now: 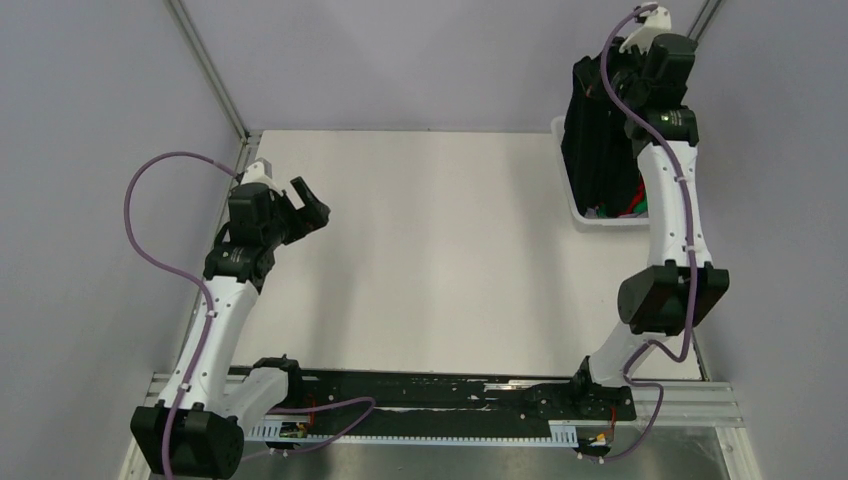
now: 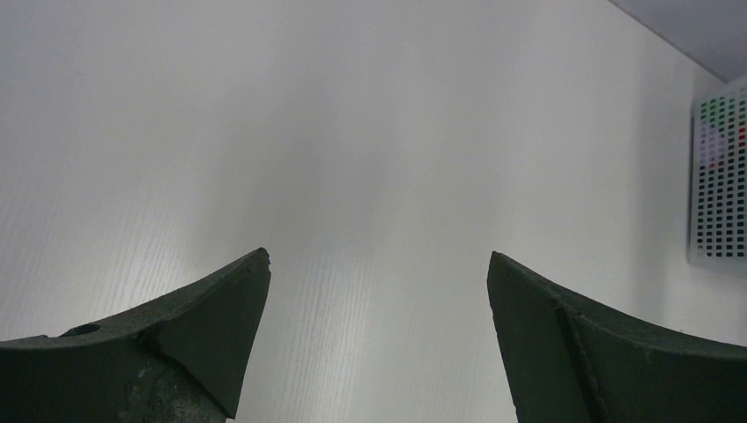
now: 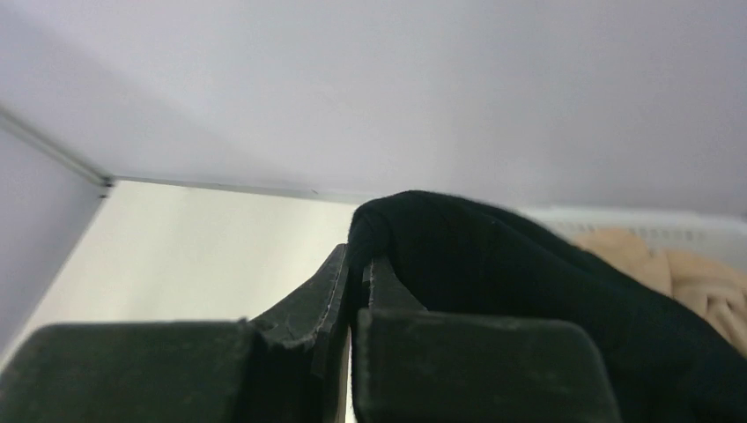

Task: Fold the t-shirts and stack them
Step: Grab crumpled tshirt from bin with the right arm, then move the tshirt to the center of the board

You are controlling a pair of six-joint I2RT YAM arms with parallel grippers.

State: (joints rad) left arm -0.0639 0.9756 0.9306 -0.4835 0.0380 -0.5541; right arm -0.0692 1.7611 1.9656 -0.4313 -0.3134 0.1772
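Note:
My right gripper (image 1: 622,62) is raised high over the white lattice basket (image 1: 572,205) at the right edge. It is shut on the black t-shirt (image 1: 597,135), which hangs down from it into the basket. In the right wrist view the gripper (image 3: 359,264) pinches a fold of the black t-shirt (image 3: 493,264), and a beige t-shirt (image 3: 696,273) lies behind it in the basket. Red and green cloth (image 1: 638,205) shows at the basket's near end. My left gripper (image 1: 310,205) is open and empty above the left side of the table; its fingers (image 2: 211,317) stand wide apart.
The white table (image 1: 430,250) is bare between the arms. The basket's lattice wall (image 2: 718,176) shows at the right edge of the left wrist view. Grey walls close in the back and sides.

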